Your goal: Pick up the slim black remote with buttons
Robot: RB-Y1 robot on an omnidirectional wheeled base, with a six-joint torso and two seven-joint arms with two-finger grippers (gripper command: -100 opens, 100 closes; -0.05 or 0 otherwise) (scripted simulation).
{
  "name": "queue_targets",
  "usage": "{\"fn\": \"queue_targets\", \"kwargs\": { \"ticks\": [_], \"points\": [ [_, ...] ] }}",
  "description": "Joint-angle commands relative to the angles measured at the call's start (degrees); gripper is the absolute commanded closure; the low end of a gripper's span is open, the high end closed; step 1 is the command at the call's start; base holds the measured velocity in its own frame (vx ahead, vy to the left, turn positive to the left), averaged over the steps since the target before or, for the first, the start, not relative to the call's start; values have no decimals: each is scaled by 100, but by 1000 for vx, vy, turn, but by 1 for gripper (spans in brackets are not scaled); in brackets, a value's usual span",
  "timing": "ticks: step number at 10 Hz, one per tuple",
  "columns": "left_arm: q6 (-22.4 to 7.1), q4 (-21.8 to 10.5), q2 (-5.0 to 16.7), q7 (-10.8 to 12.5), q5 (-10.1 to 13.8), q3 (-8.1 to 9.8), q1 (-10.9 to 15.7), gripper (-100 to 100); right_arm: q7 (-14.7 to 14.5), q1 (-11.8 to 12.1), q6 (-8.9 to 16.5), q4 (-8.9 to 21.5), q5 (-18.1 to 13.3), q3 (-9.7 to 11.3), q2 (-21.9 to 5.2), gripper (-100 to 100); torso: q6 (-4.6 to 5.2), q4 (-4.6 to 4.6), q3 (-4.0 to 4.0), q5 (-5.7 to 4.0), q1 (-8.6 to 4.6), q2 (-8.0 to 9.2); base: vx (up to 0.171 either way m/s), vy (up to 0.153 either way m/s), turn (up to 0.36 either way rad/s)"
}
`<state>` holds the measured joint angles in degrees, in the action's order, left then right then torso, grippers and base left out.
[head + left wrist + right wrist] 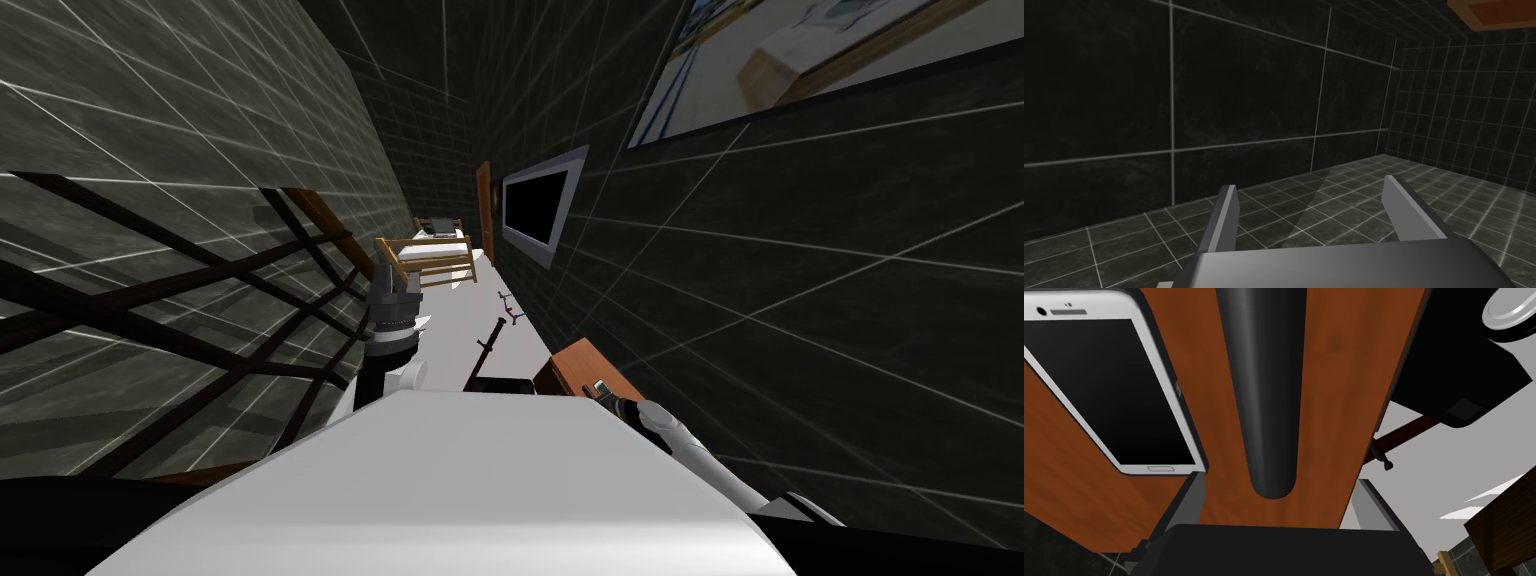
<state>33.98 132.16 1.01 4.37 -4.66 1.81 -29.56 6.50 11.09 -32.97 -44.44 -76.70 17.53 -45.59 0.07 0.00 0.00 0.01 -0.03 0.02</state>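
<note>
Right wrist view: remote [1266,388] runs lengthwise away from the right hand [1280,484].

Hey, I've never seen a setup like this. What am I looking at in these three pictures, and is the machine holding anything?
It's a two-armed robot. One picture looks down from its head; the other two come from cameras on its hands. The right gripper stands open over a brown wooden surface, its fingers on either side of a slim black remote. A white-edged phone lies beside the remote. The left gripper is open and empty. Nothing is held.
</note>
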Motion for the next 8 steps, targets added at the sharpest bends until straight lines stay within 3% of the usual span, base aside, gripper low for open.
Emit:
{"fn": "queue_targets", "kwargs": {
  "ticks": [1,3,4,5,6,8],
  "points": [
    [0,0,0,0,0,0,0,0,24,27,30,137,-208,149,-35,-100,0,0,0,0,0,0,9,-21,134],
    [0,0,0,0,0,0,0,0,9,-1,18,323,-348,252,-48,-100,2,1,2,1,4,4,4,-14,94],
    [0,0,0,0,0,0,0,0,-10,-9,11,304,-288,205,-34,-100,2,1,3,1,6,5,0,-6,10],
    [0,0,0,0,0,0,0,0,-35,-15,5,329,-291,206,-30,0,3,1,3,1,8,6,0,0,0],
    [0,0,0,0,0,0,0,0,-121,-10,160,431,-238,255,143,-100,3,1,4,2,10,6,19,-33,60],
    [0,0,0,0,0,0,0,0,-187,-7,276,510,-198,293,274,-100,1,0,-1,-2,-10,-2,16,-61,65]
  ]
}}
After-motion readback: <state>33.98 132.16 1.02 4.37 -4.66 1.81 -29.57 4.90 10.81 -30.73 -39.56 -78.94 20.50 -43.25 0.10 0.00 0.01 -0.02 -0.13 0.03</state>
